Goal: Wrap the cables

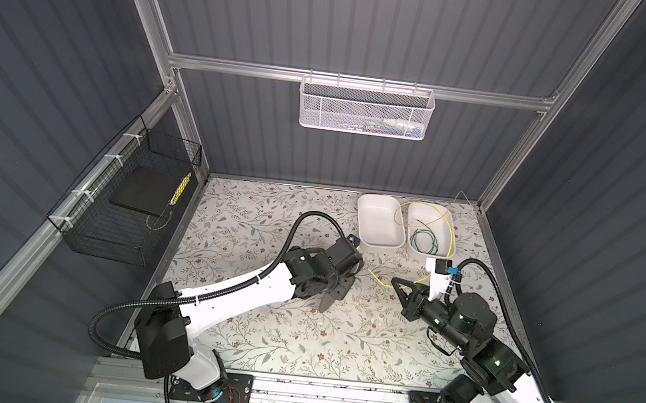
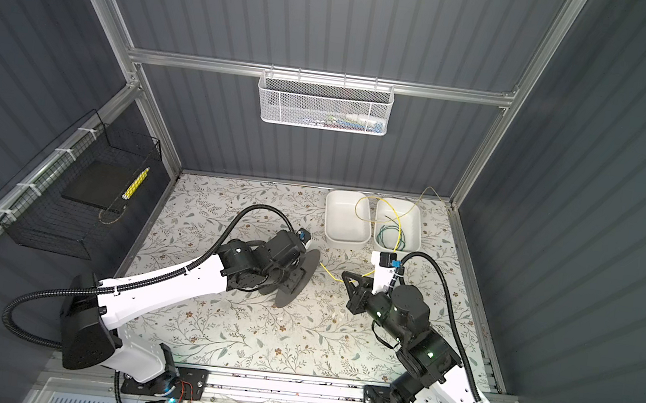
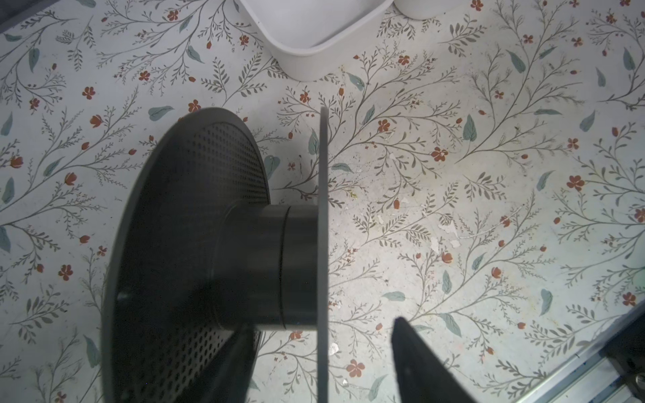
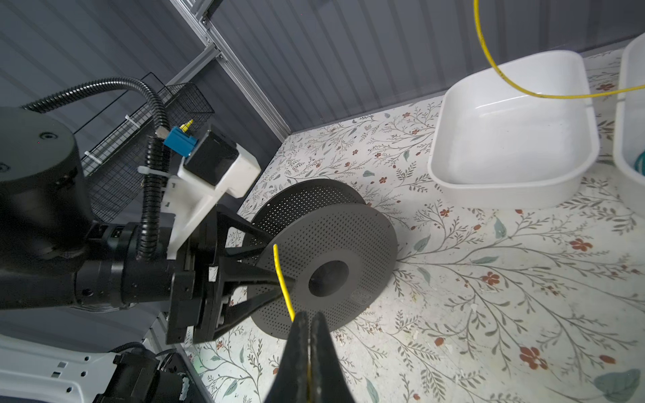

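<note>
None of the thin bright yellow insulated wire [image 4: 283, 282] is wound yet. The hub of the dark grey perforated plastic spool [image 3: 265, 261] shows bare in the left wrist view, so I judge the wrapping to be at its very start.

The right gripper [image 4: 309, 319] has its jaws pressed together on the wire a little back from its free end. That short end stands up just in front of the spool's near flange (touching or not, I cannot tell). Behind the grip the wire trails over the flowered tabletop [image 1: 296, 333] and loops above an empty white plastic tub [image 1: 377, 222] and a second white tub [image 1: 430, 218], which holds a coil of green cable [image 1: 425, 242].

The left gripper [image 3: 324, 324] has its jaws well apart, one finger between the flanges beside the hub and one outside the thin flange. It grips nothing that I can see.

What is left is to fix the end to the hub and then wind the whole length on.

No brand, label or writing can be read. The packets in the white mesh basket [image 1: 366, 111] are too small to make out.
</note>
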Tool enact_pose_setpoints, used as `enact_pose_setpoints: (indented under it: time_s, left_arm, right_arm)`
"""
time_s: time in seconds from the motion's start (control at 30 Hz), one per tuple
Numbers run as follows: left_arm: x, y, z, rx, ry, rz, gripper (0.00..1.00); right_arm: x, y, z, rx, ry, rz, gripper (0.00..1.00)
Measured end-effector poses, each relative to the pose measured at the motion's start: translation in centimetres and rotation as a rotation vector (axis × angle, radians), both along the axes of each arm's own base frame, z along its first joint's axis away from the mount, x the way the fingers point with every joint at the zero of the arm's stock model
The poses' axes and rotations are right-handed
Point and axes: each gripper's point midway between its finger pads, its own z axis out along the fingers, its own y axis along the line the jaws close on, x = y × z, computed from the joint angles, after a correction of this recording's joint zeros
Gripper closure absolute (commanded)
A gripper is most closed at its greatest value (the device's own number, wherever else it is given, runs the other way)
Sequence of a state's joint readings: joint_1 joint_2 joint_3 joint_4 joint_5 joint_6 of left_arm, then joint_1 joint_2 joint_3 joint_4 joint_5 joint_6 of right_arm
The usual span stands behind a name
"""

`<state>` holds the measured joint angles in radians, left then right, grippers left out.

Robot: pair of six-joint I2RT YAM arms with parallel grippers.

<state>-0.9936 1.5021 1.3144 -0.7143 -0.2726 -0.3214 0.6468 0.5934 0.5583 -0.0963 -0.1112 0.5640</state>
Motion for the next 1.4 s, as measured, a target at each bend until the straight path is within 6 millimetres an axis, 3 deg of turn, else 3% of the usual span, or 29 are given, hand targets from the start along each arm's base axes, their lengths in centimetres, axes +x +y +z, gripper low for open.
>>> enact_pose_setpoints:
  time_s: [0.1, 0.2, 0.27, 0.37, 0.47, 0.6, 0.8, 1.13, 1.4]
  left_arm:
    - [-0.2, 0.3, 2.1, -0.023, -0.021, -0.005, 0.26]
    - [-0.2, 1.1, 7.1, -0.118, -0.102, 0.008, 0.26]
    - [-0.4, 2.6, 10.2, -0.186, -0.157, 0.029, 0.26]
    - [-0.4, 5.3, 11.9, -0.232, -0.193, 0.075, 0.25]
    - [0.2, 7.3, 10.7, -0.218, -0.179, 0.122, 0.24]
    - [1.1, 8.2, 8.3, -0.169, -0.135, 0.136, 0.24]
    - [1.6, 6.3, 6.5, -0.192, -0.138, 0.047, 0.23]
    - [2.1, 2.4, 6.9, -0.263, -0.186, -0.142, 0.23]
    - [2.1, 2.3, 5.2, -0.232, -0.190, -0.195, 0.22]
  right_arm:
    - [0.2, 1.2, 0.9, -0.040, 0.013, 0.057, 1.00]
    - [0.9, 2.8, 2.1, -0.086, 0.015, 0.120, 1.00]
    - [1.5, 3.9, 2.3, -0.125, 0.024, 0.160, 1.00]
    - [2.4, 5.2, 1.7, -0.173, 0.045, 0.205, 1.00]
    - [2.9, 6.4, 0.9, -0.208, 0.075, 0.254, 1.00]
    - [3.5, 8.0, -0.1, -0.245, 0.113, 0.308, 1.00]
    - [4.4, 9.6, -0.9, -0.282, 0.142, 0.360, 1.00]
    - [5.3, 11.4, -1.6, -0.309, 0.187, 0.428, 1.00]
    - [5.8, 12.1, -2.2, -0.336, 0.216, 0.459, 1.00]
